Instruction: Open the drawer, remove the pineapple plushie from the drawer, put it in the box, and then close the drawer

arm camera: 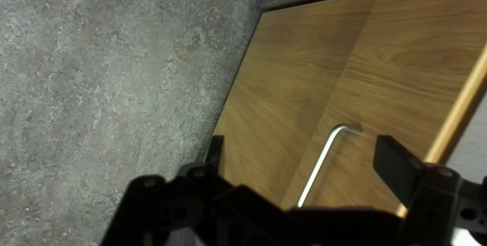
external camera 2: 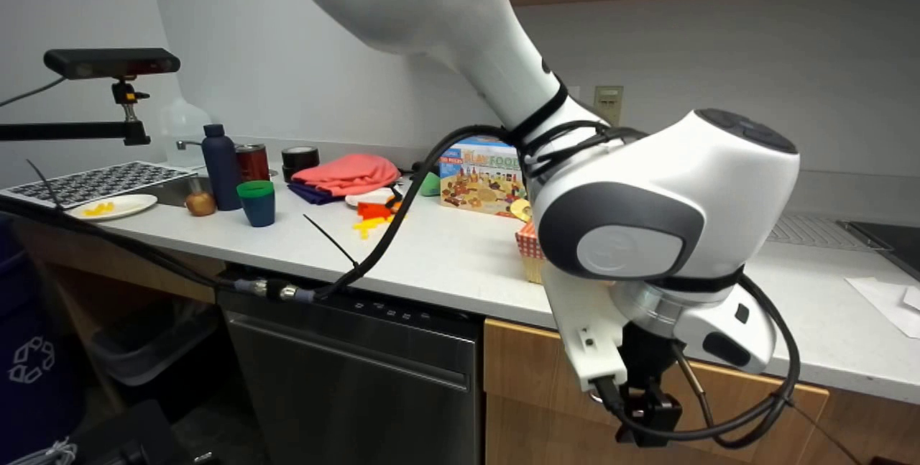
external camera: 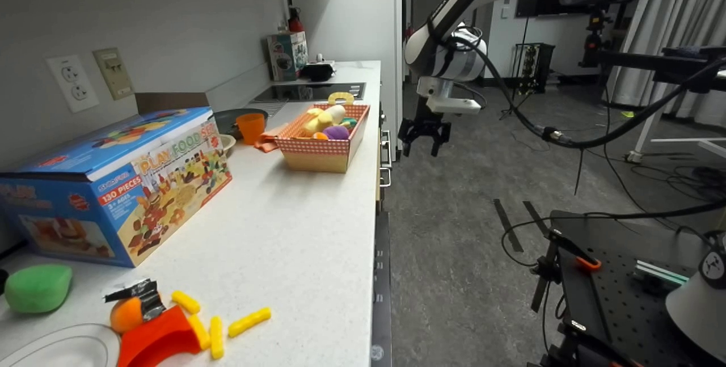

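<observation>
- The white counter (external camera: 295,225) runs through both exterior views.
- The robot arm (external camera 2: 496,62) slants down in front of the counter.
- The dishwasher (external camera 2: 359,379), dark and metallic, sits under the counter.
- The drawer (arm camera: 403,75) has a wood-grained front, just beside the dishwasher and right under the countertop; whether it is fully closed cannot be told.
- The blue play-food carton (external camera: 119,185) stands on the counter, printed with pictures of toy food.
- The box (external camera: 315,156), red-checked at the rim and tan below, stands upright on the counter near the front edge.
- The gripper (external camera: 420,150) hangs fingers down in front of the drawer, spread wide and gripping nothing.
- Where the pineapple plushie is cannot be told from the three views.
- A metal handle (arm camera: 322,159) on the drawer front shows between the gripper's fingers in the wrist view, touching neither.
- An orange cup (external camera: 250,129) stands near the box.
- A yellow toy (external camera: 323,122) and a purple toy (external camera: 338,132) lie in the box.
</observation>
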